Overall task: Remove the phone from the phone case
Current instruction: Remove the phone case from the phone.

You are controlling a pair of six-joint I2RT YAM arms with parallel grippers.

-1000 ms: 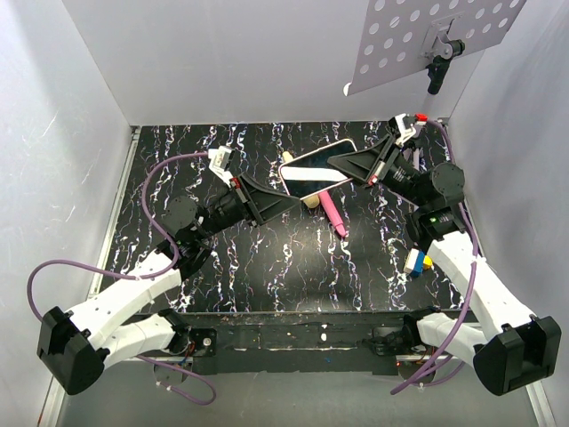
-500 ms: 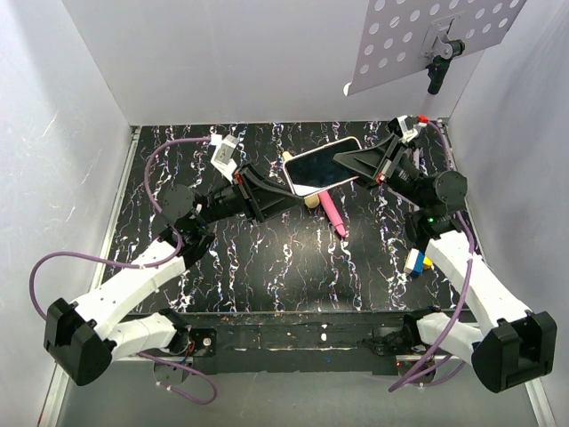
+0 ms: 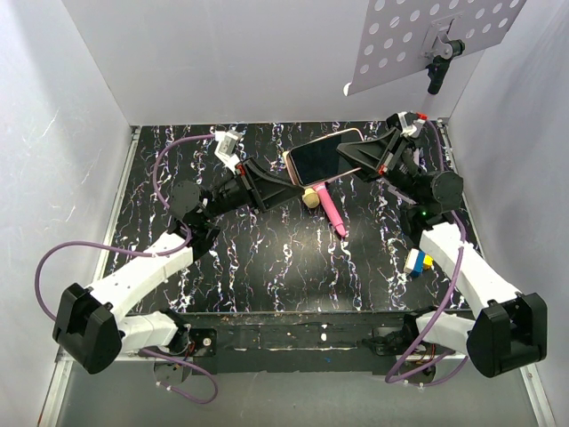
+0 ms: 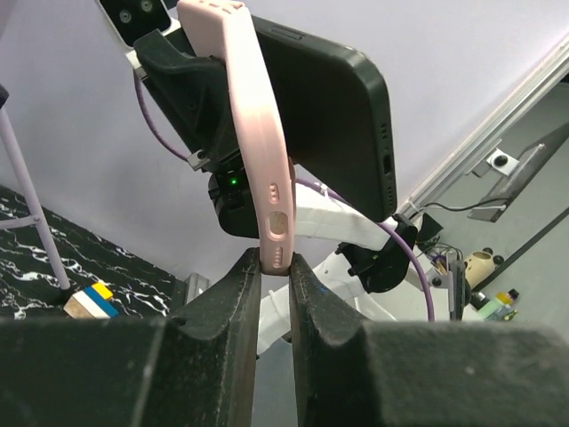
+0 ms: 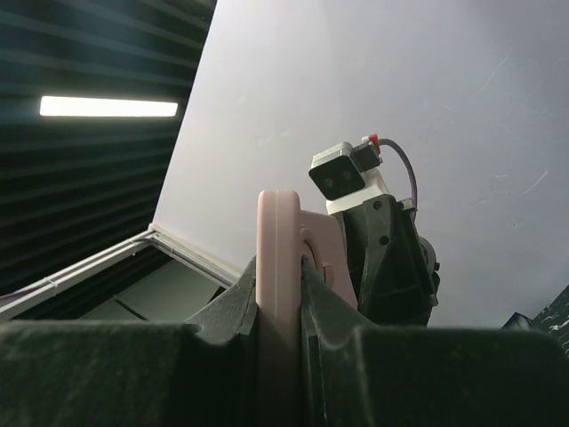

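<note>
The phone [image 3: 322,158] is held in the air over the back of the table, dark screen up, between both grippers. My left gripper [image 3: 292,176] is shut on the bottom end of the salmon-pink phone case [image 4: 253,133]. In the left wrist view that end of the case is peeled away from the phone's dark body [image 4: 333,116], leaving a gap, with my left gripper [image 4: 274,262] pinching only the pink rim. My right gripper [image 3: 347,163] grips the opposite end. In the right wrist view my right gripper [image 5: 278,262] is shut on the phone case's thick pink edge [image 5: 277,222].
A pink marker [image 3: 331,212] and a beige stick [image 3: 311,197] lie on the black marbled table below the phone. A yellow, blue and white block [image 3: 415,261] sits by the right arm. White walls close the sides, and a perforated panel [image 3: 427,40] hangs at the back right.
Both arms have carried the phone a little up and toward the back right. The left wrist has swung round, and its jaws have stayed shut on the case's end.
</note>
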